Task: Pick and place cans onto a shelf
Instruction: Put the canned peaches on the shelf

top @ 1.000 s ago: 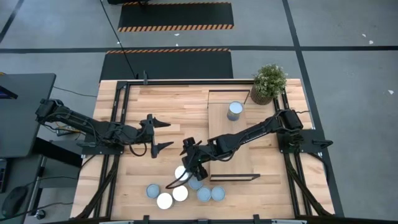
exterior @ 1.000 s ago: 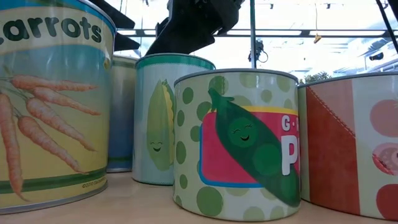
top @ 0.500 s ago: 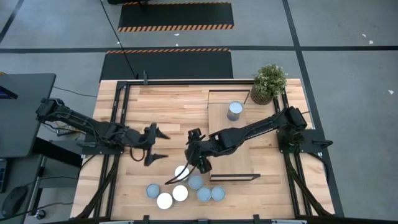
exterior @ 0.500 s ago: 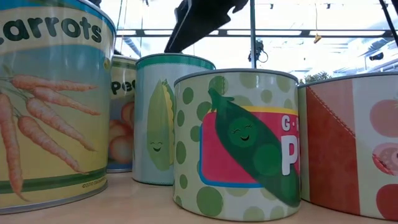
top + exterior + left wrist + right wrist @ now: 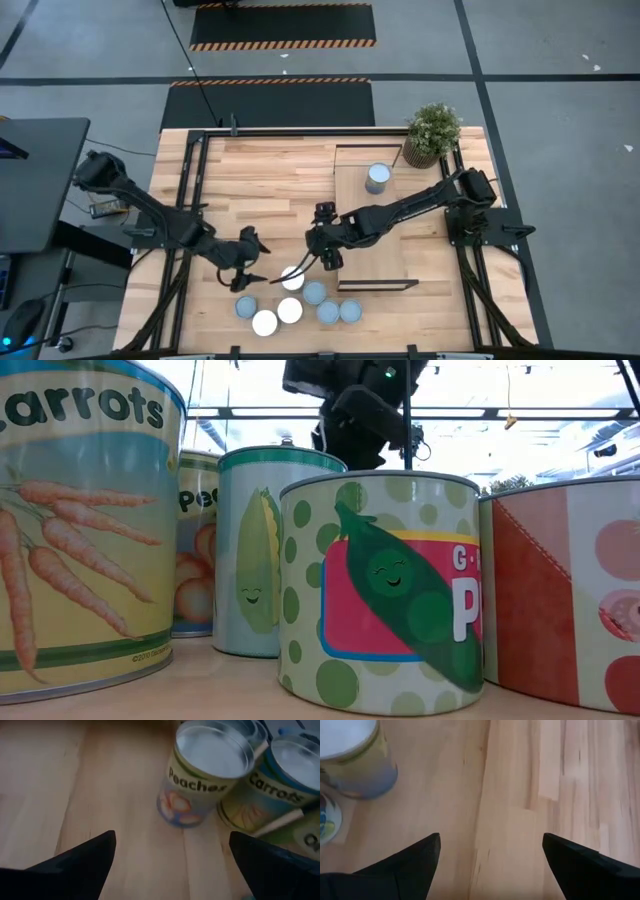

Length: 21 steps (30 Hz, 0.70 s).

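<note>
Left tool [image 5: 250, 272] low over the bench [image 5: 270, 180] at about seven o'clock, fingers spread wide, nothing between them. Its wrist view looks past both dark fingers [image 5: 75, 865] at a peaches can [image 5: 207, 772] standing upright just ahead, with a carrots can [image 5: 272, 790] touching or just beside it.

Right tool [image 5: 328, 252] hangs over the bench's middle, at the shelf's nine o'clock edge, jaws well apart and empty. Its wrist view shows bare planks between the fingers [image 5: 400, 867], and two cans [image 5: 355, 760] off to the side.

Cluster of cans [image 5: 295, 300] at six o'clock on the bench: seven, pale round tops up, standing close together, the nearest to the tools [image 5: 292, 278] lying between the two.

The shelf [image 5: 372, 225], a light board with dark end frames, runs twelve to six on the bench's three o'clock half. One can [image 5: 377, 178] stands on it toward its twelve o'clock end. Potted plant [image 5: 432, 133] at the bench's one o'clock corner, just beyond the shelf.

Low view: a peas can [image 5: 385, 590] in front, a corn can [image 5: 265, 550] behind it, a carrots can large at nine o'clock, dark arm [image 5: 360, 405] overhead.
</note>
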### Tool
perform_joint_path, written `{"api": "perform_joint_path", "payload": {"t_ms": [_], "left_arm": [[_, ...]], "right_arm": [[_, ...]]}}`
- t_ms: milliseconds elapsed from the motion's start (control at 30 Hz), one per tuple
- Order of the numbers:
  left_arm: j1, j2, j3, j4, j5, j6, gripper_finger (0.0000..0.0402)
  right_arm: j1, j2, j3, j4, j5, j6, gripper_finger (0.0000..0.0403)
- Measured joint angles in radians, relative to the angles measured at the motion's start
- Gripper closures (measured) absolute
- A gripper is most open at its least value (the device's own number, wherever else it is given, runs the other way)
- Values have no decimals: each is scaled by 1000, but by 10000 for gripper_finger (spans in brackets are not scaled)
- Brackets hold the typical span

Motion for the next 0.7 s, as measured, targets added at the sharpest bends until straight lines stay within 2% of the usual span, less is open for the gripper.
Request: {"api": "perform_joint_path", "payload": {"t_ms": [167,467,700], "left_arm": [[-17,98,1,136,-55,0,5],[-25,253,0,355,-36,23,5],[-22,334,1,465,-38,7,5]], "right_arm": [[-5,-20,-7,2,25,4,44],[-20,-51,-8,-2,29,-3,44],[-23,-51,-8,-5,28,-3,44]]}}
